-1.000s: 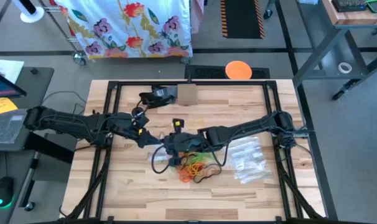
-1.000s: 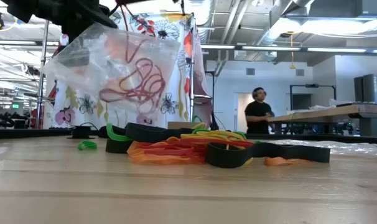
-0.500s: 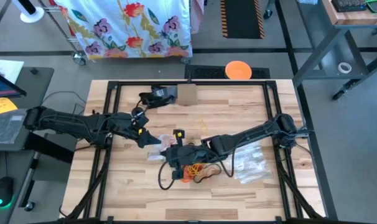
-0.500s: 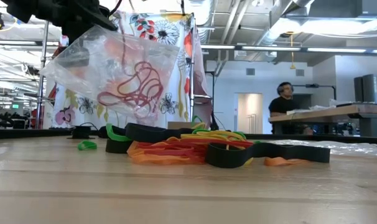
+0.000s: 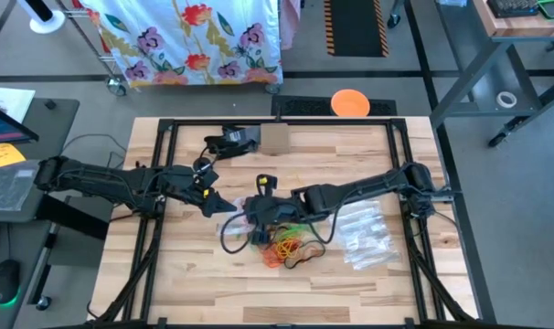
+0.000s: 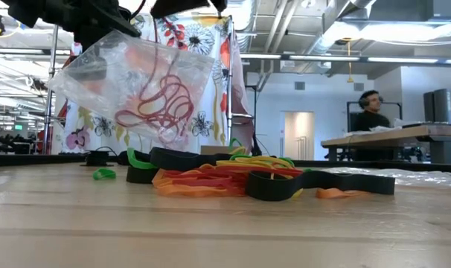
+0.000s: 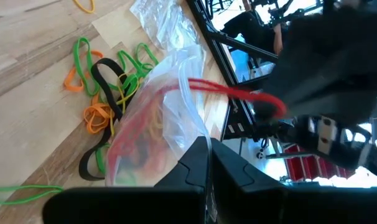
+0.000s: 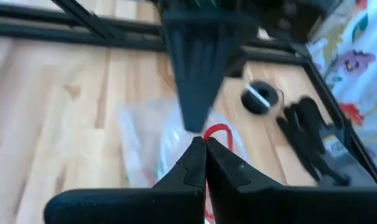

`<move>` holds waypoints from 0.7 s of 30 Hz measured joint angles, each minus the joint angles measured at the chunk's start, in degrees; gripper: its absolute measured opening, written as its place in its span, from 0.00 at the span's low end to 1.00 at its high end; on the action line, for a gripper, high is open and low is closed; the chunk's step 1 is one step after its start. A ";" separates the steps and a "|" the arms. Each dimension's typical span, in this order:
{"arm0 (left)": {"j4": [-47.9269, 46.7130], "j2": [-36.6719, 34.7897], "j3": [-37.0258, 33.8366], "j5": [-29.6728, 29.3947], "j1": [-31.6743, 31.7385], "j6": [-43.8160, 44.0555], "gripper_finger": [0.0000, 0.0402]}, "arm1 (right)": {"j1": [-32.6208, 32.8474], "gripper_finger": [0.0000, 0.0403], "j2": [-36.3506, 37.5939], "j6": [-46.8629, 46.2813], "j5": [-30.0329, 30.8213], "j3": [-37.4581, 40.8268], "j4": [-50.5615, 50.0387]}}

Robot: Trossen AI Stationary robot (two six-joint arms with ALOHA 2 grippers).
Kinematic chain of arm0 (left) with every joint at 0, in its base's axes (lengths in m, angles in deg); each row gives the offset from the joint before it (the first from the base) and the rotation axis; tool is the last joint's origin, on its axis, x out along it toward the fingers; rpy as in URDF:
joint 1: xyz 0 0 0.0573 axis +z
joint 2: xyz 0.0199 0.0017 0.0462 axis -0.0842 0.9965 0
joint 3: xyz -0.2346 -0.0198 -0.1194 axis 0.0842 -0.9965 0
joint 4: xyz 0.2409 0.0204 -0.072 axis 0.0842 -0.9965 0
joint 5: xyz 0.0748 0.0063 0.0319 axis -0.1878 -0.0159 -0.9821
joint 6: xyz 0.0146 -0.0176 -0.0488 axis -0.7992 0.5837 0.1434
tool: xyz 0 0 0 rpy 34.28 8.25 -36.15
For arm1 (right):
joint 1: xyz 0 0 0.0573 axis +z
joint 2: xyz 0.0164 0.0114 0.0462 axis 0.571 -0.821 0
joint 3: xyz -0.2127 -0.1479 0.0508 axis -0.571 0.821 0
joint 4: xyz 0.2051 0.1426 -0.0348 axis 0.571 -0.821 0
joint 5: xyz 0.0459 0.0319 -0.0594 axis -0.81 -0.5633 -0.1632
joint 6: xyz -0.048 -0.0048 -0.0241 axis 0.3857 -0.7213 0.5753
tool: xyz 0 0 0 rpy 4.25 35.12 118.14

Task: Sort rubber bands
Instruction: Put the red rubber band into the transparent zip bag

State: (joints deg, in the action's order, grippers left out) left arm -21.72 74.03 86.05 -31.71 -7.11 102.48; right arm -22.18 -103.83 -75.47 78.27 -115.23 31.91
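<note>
Bagging step in hand, by the look of it: red rubber band (image 7: 229, 93) pinched in the closed right gripper (image 8: 205, 144) and stretched over the mouth of the clear zip bag (image 7: 167, 106), not yet fully inside. Left gripper (image 7: 208, 149) closed on the bag's upper edge, holding it lifted off the table (image 5: 350, 283) near the table's middle, toward the left side; bag (image 6: 136, 85) hanging clear of the wood in the low view, with a tangle of red bands (image 6: 162, 104) already in it. Right gripper meeting the bag from the right, just beside the left one, both above the middle of the table. Unsorted pile of rubber bands (image 5: 291, 245) lying loose on the wood just right of centre, toward the near edge: orange, red, yellow, green and wide black loops (image 6: 274, 186) heaped together, one small green band (image 6: 103, 173) apart on the left. More clear zip bags (image 5: 367, 233) flat near the right edge. Person (image 6: 368, 119) in the room behind, far from the table. Next move, as a judgement: push the red band past the bag's lip, then release only once it sits inside; risk of the band snapping back out or dragging the bag's edge shut. Most of the pile not yet sorted.
</note>
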 joint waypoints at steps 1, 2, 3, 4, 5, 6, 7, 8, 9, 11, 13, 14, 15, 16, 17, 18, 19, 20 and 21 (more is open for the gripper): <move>-0.01 0.00 0.00 0.00 0.00 0.00 0.00 | -0.15 0.02 0.00 -0.84 -0.07 0.00 -0.45; -0.01 0.00 0.00 0.00 0.00 -0.01 0.00 | -0.15 0.03 0.00 -2.02 -0.12 0.00 -0.94; 0.01 0.00 0.00 0.00 0.00 -0.02 0.00 | -0.15 0.04 0.00 -3.24 -0.63 0.00 -1.63; 0.01 0.00 0.00 0.00 0.00 -0.02 0.00 | -0.15 0.07 0.00 -4.40 -1.46 0.00 -2.31; 0.01 0.00 0.00 0.00 0.00 -0.02 0.00 | -0.26 0.09 0.00 -5.31 -1.94 0.00 -2.79; -0.01 0.00 0.00 -0.01 0.00 -0.02 0.00 | -0.37 0.12 0.00 -6.02 -2.66 0.00 -3.06; 0.00 0.00 0.00 -0.02 0.00 -0.02 0.00 | -0.39 0.14 0.00 -6.31 -3.59 0.00 -3.06; 0.01 0.00 0.00 -0.03 0.00 -0.04 0.00 | -0.41 0.17 0.00 -6.31 -3.95 0.00 -2.98; 0.00 0.00 0.00 -0.04 0.00 -0.04 0.00 | -0.43 0.19 0.00 -6.33 -4.41 0.00 -2.97; 0.00 0.00 0.00 -0.04 0.00 -0.05 0.00 | -0.44 0.23 0.00 -6.33 -4.49 -0.42 -3.87; 0.01 0.00 0.00 -0.07 0.00 -0.07 0.00 | -0.44 0.26 -0.04 -6.01 -4.22 -2.07 -6.26; 0.02 0.00 0.00 -0.07 0.00 -0.07 0.00 | -0.44 0.27 -0.04 -5.19 -3.70 -3.09 -6.50; 0.01 0.00 0.00 -0.07 0.00 -0.07 0.00 | -0.44 0.28 -0.04 -4.65 -2.64 -4.26 -6.60; 0.01 0.00 0.00 -0.07 0.00 -0.07 0.00 | -0.41 0.28 -0.04 -4.38 -1.45 -5.52 -7.26; 0.01 0.00 0.00 -0.11 0.00 -0.07 0.00 | -0.41 0.28 -0.03 -3.76 -0.46 -6.91 -8.51; 0.02 0.00 0.00 -0.36 0.00 -0.07 0.00 | -0.41 0.28 -0.02 -3.46 0.68 -8.49 -10.27; 0.01 0.00 0.00 -0.57 0.00 -0.07 0.00 | -0.41 0.27 -0.03 -3.47 1.60 -10.13 -12.57; -0.03 -0.23 0.00 -0.67 0.00 -0.07 0.00 | -0.41 0.27 -0.02 -3.48 2.14 -11.59 -15.35; -0.13 -0.80 -0.04 -0.82 0.00 -0.07 0.00 | -0.31 0.27 -0.02 -3.97 2.46 -13.13 -18.40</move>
State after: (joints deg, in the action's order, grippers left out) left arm -21.86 73.23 86.02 -32.52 -7.11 102.42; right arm -22.48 -103.85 -79.44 80.73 -128.36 13.51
